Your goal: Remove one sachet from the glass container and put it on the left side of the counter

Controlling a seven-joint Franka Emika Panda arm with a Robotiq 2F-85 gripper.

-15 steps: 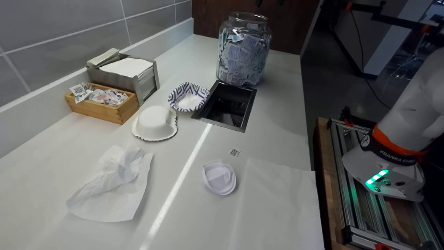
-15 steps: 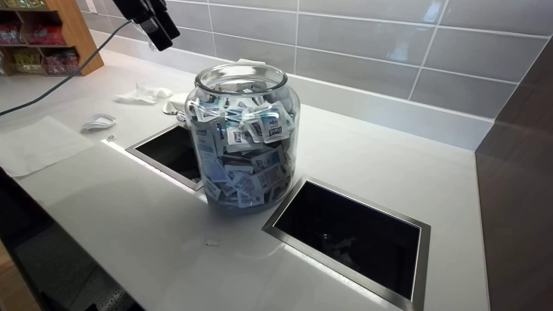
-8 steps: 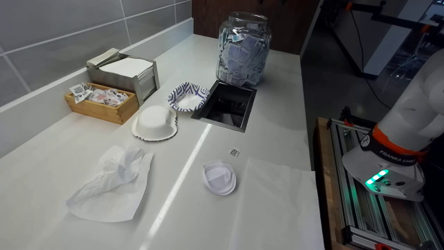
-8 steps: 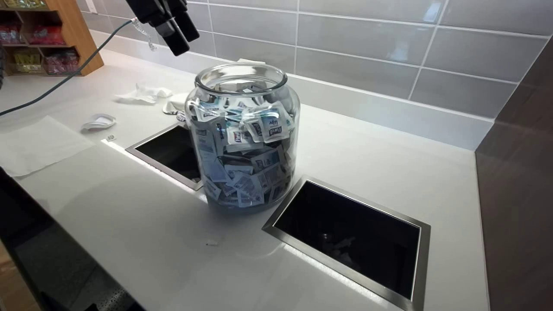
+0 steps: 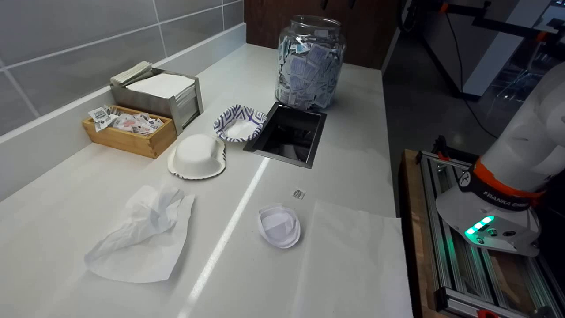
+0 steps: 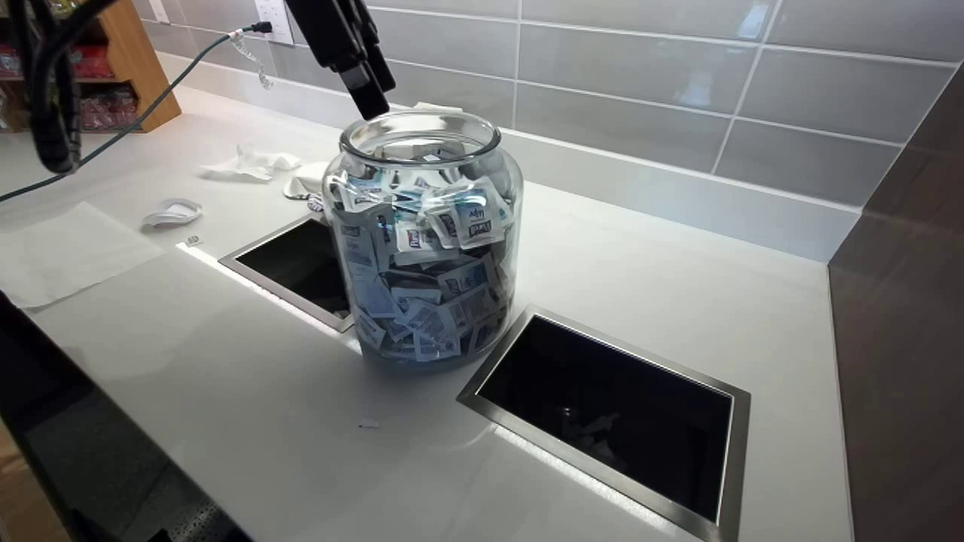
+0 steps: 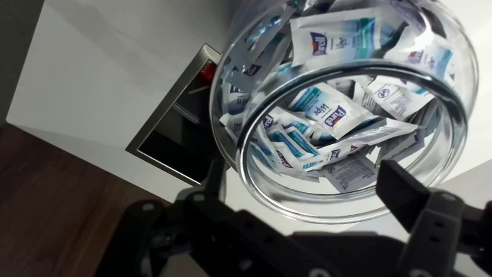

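- Hanging near the top of the clear round glass jar (image 6: 422,160) in an exterior view, the blunt black fingers (image 6: 369,99) could knock it if lowered off-centre.
- In the wrist view they stand apart; flat white-and-blue sachets (image 7: 332,111) overlap inside the jar, so two might rise together.

In the wrist view, 1 sachet (image 7: 330,109) in the glass container (image 7: 286,199) reads "Purell" and "Wipe"; other sachets (image 7: 332,36) also read "Purell". A red item (image 7: 207,72) in the metal-framed opening (image 7: 172,98) shows "STA". The black band (image 5: 494,194) on the robot arm (image 5: 527,137) reads "FRANKA", then blurred letters.
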